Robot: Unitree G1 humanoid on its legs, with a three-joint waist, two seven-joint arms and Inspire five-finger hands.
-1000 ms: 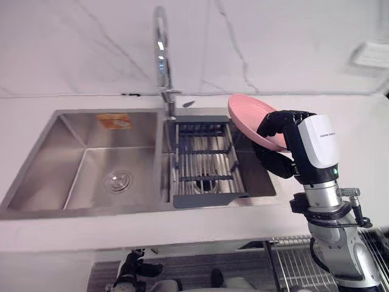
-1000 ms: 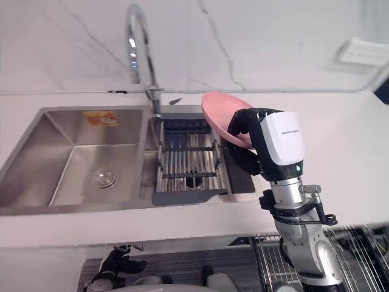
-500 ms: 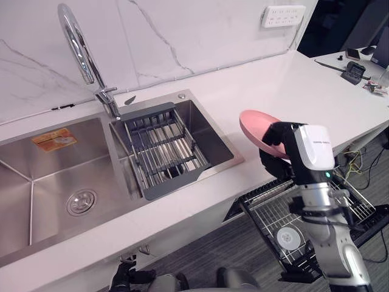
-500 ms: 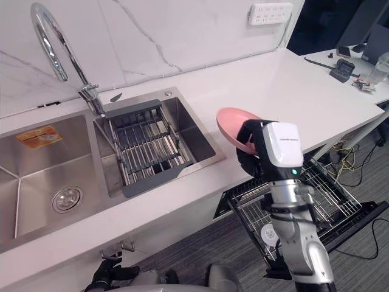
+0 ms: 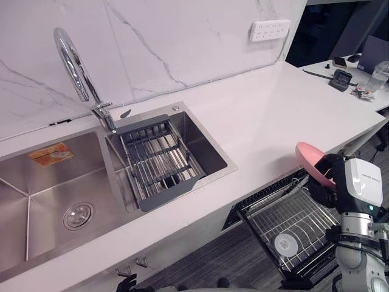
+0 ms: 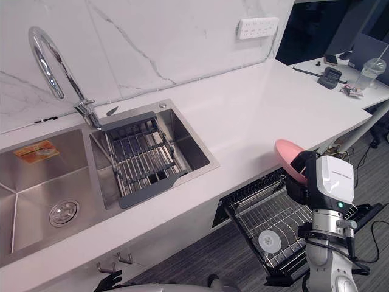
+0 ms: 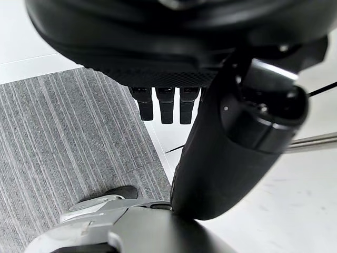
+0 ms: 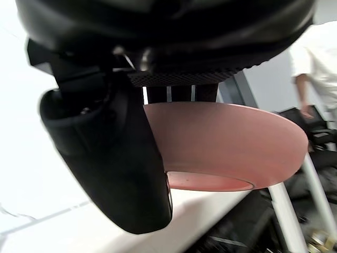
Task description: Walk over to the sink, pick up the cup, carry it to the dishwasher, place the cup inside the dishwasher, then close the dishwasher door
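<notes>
Right wrist view: the right hand (image 8: 158, 31) pinches a pink bowl (image 8: 226, 142) between thumb and fingers. The bowl is steeply tilted, its width running out past the fingers. A dishwasher rack (image 5: 292, 222) lies below this hand. The left hand (image 7: 226, 147) hangs relaxed.

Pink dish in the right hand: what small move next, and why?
Probably lower the right hand toward the rack. It is shut on the pink dish just off the counter edge, apparently above the pulled-out rack, where the wire beside a white round item looks free.
</notes>
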